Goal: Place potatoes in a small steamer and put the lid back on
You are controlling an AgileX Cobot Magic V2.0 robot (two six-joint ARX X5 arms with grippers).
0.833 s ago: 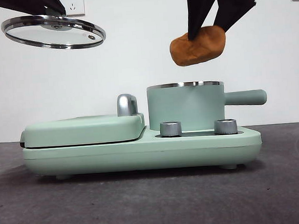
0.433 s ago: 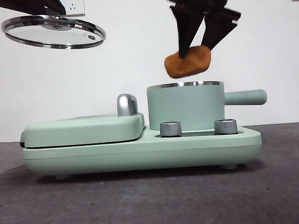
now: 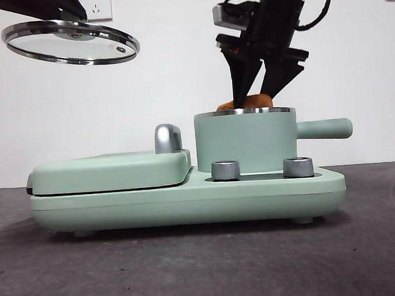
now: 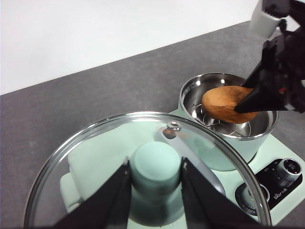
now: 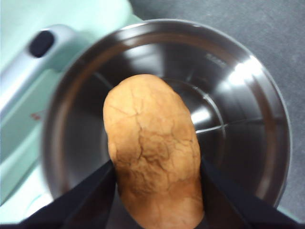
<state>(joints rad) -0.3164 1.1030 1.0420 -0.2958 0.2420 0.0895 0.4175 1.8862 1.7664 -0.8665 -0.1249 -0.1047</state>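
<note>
Potato (image 5: pixel 152 152), clamped in right gripper (image 3: pixel 260 88), sits partly inside small steamer (image 3: pixel 246 141), unreleased. Left gripper (image 4: pixel 155 191) grips lid (image 3: pixel 70 42) knob, high beside steamer; lidding remains.

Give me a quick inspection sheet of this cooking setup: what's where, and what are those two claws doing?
Surface: dark grey table, bearing a mint-green cooker base.
Job's things: potato partly inside the small steamer; glass lid held high above the griddle cover.
Clutter: nothing seen.
Grippers: right gripper shut on the potato at the steamer's rim; left gripper shut on the lid's knob.
Cables: black cable looped on the right arm.
Surroundings: white wall, wall sockets.
</note>
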